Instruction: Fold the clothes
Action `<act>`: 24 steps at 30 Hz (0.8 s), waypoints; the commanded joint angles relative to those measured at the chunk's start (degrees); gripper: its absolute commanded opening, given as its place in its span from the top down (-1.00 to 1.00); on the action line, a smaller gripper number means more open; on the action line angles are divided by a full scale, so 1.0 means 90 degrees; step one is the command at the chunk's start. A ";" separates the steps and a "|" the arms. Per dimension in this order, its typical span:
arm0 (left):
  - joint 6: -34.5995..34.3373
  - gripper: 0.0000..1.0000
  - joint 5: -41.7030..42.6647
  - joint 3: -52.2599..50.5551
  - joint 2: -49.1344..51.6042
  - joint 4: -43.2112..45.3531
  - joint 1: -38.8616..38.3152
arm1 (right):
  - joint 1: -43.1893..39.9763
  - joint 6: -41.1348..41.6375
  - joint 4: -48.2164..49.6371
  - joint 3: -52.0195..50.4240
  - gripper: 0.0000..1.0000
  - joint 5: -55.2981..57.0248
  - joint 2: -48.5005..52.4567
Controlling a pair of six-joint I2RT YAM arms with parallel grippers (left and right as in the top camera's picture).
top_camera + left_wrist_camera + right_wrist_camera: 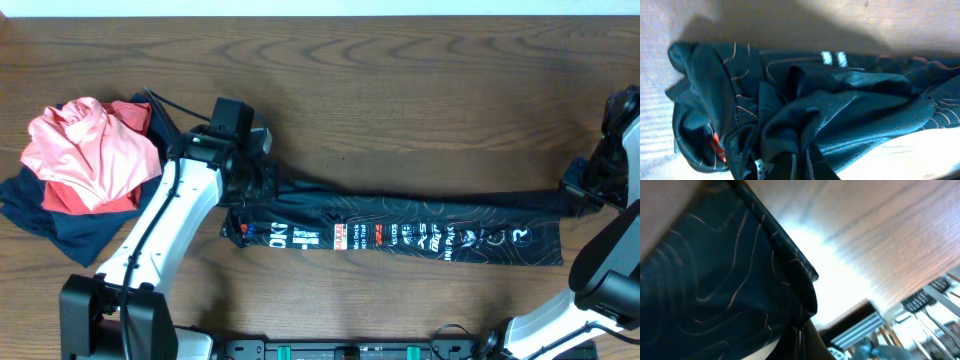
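Observation:
The black jersey (400, 225) with fine contour lines, small logos and white lettering lies stretched as a long narrow band across the table. My left gripper (245, 195) is shut on its bunched left end, which fills the left wrist view (840, 110). My right gripper (585, 195) is shut on its right end, where dark fabric (725, 290) hangs from the closed fingers in the right wrist view (800, 340). The jersey's upper edge runs taut between the two grippers.
A pile of salmon-pink and red garments (90, 150) on a navy garment (40, 215) lies at the far left, next to my left arm. Wooden table (420, 90) extends behind the jersey.

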 commanded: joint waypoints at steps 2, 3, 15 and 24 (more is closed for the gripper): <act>0.0007 0.88 -0.0180 -0.0265 0.0002 -0.0029 0.0032 | -0.0051 0.0036 -0.0027 -0.0420 0.98 0.0262 -0.0012; 0.0007 0.88 -0.0180 -0.0291 0.0002 -0.0053 0.0032 | -0.0053 0.0036 -0.0024 -0.0525 0.98 0.0262 -0.0012; 0.0010 -0.14 -0.0500 -0.0323 0.0000 -0.0478 0.0034 | -0.0053 0.0039 0.0192 -0.1093 0.54 0.0134 -0.0012; 0.0010 -0.58 -0.1338 -0.0330 0.0000 -0.0109 0.0034 | -0.0034 -0.0253 0.0427 -0.1095 0.49 -0.0743 -0.0012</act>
